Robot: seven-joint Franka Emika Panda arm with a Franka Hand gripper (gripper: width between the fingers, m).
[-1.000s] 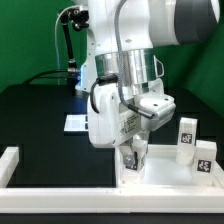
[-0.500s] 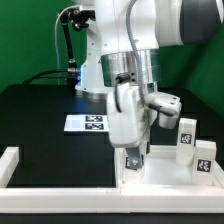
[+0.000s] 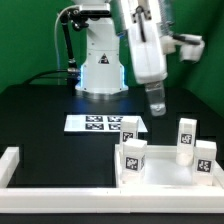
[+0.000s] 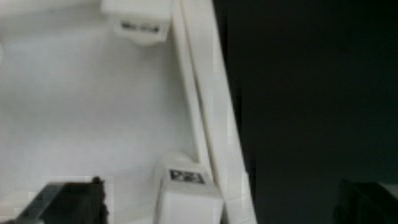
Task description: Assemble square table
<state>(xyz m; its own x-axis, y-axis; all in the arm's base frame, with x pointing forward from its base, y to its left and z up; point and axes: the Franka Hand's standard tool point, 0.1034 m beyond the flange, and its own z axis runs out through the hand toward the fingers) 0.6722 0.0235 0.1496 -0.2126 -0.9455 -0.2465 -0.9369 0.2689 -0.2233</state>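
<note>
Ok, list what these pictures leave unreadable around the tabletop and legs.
- Square tabletop: the exterior view's right edge cuts it off, and the standing legs hide its corner sockets.
- Leg tags: too small to read in the exterior view, blurred in the wrist view.
- Gripper: only dark, blurred fingertips show in the wrist view.

The arm reaches from its white base (image 3: 100, 68) at the back, its bulky wrist held high toward the exterior view's right. The tool (image 3: 155, 106) hangs pointing down, raised in the air and holding nothing. In the wrist view its dark fingertips (image 4: 63, 200) stand wide apart.
</note>
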